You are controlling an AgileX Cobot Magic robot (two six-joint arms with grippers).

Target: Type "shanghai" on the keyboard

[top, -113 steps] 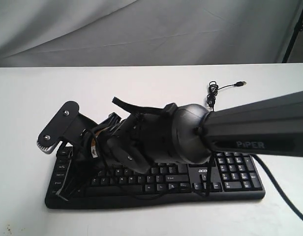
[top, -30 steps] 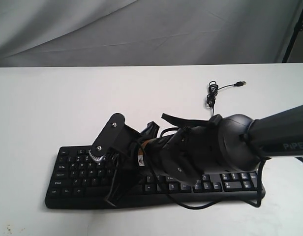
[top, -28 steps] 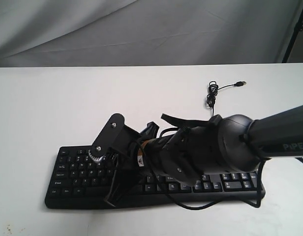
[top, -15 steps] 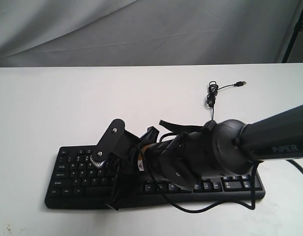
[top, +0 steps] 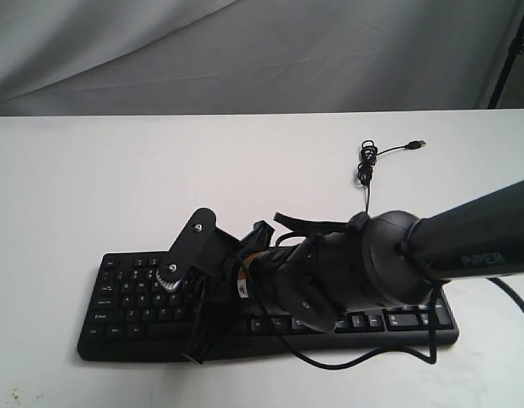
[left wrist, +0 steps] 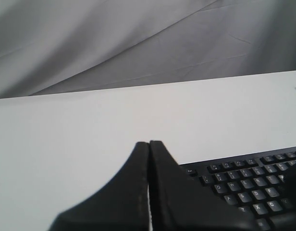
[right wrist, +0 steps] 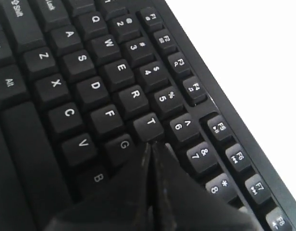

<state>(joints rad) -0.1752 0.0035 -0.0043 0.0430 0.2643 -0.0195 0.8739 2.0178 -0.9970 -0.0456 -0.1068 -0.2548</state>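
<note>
The black keyboard (top: 126, 293) lies along the near edge of the white table. My right arm reaches across it from the right. My right gripper (top: 197, 344) points down over the left-middle keys. In the right wrist view this gripper (right wrist: 152, 144) is shut with nothing in it, its tips just past the T key (right wrist: 149, 123) and the G key (right wrist: 123, 144); the keys beneath the fingers are hidden. My left gripper (left wrist: 149, 143) is shut and empty above bare table, with the keyboard's (left wrist: 253, 185) Esc corner beside it. The exterior view does not show the left gripper.
The keyboard's thin black USB cable (top: 366, 166) lies coiled on the table behind it, plug (top: 420, 144) loose. The arm's own cable (top: 364, 361) loops past the keyboard's front edge. Grey cloth (top: 245, 51) hangs behind the table.
Since 3.8 s ago my right gripper has moved right, from the keyboard's left end to the left-middle keys. Over the last second it shifted only slightly toward the front edge.
</note>
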